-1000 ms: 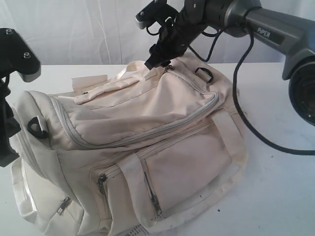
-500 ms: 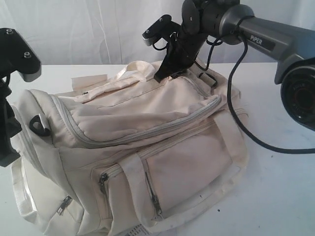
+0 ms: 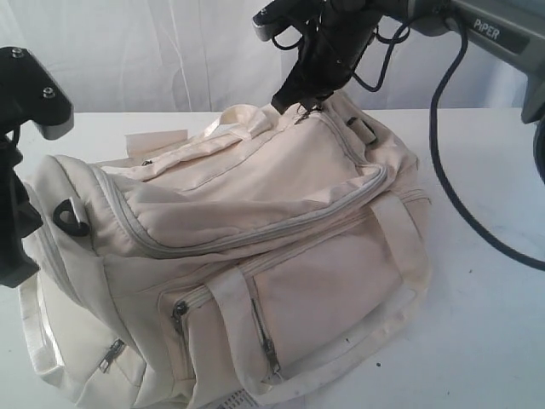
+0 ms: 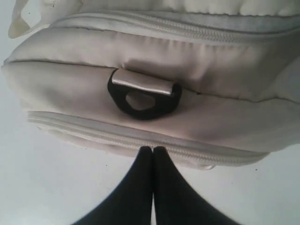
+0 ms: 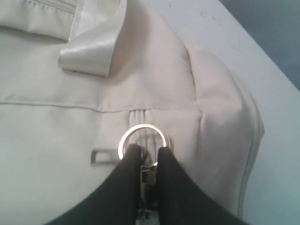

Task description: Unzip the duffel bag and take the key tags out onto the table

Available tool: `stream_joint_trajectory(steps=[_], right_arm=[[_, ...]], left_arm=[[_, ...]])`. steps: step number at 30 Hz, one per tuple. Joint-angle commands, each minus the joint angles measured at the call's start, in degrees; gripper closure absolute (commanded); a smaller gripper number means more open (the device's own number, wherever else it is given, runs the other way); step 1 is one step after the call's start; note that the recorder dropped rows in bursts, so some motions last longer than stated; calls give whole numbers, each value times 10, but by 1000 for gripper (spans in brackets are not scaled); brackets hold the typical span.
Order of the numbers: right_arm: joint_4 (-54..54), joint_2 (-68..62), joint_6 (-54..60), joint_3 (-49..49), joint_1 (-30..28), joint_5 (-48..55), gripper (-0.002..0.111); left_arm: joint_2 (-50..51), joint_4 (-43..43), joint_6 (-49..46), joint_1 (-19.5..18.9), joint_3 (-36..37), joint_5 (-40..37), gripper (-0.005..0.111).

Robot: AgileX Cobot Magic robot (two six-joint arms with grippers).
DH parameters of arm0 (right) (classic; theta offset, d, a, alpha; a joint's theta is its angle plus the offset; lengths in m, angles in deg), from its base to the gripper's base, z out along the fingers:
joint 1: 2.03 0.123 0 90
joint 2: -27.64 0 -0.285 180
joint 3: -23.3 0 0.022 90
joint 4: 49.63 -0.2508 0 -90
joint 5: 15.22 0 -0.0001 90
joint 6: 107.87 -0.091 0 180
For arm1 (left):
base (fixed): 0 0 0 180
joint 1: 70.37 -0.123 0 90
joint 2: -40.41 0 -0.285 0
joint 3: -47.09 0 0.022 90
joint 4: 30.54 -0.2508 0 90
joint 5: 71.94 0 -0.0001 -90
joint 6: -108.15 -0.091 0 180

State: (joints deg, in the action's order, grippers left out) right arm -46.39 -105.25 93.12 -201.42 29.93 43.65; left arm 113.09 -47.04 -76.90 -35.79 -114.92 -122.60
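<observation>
The cream-white duffel bag point(image 3: 255, 247) lies on the white table point(image 3: 485, 341) with its long curved zip closed. At the bag's far top end my right gripper point(image 3: 295, 104) is shut on the metal zip pull point(image 5: 149, 173), just below its silver ring point(image 5: 143, 136). By the bag's left end my left gripper point(image 4: 153, 149) is shut on nothing. Its fingertips point(image 4: 145, 154) sit at the bag's lower seam, under a black D-ring point(image 4: 143, 96). The key tags are hidden.
A strap handle point(image 3: 213, 132) lies across the bag's back edge. Zipped front pockets point(image 3: 179, 311) face the camera. The right arm's black cable point(image 3: 451, 196) hangs over the table to the bag's right. The left arm point(image 3: 17, 213) stands at the left edge.
The right gripper has moved rightward and upward at the bag's far end with the zip pull in it. The fabric there has lifted slightly. The left arm has stayed still.
</observation>
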Motion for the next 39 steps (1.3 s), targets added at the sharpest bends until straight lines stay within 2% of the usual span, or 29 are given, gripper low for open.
stream_joint_trajectory(steps=[1, 13, 39], right_arm=[[8, 10, -3, -3, 0, 45, 108], [13, 22, -18, -3, 0, 109, 108], [19, 78, -44, 3, 0, 111, 108]], left_arm=[[-5, 10, 1, -2, 4, -3, 107], [-5, 12, 1, -2, 4, -3, 107], [-5, 17, 1, -2, 4, -3, 107]])
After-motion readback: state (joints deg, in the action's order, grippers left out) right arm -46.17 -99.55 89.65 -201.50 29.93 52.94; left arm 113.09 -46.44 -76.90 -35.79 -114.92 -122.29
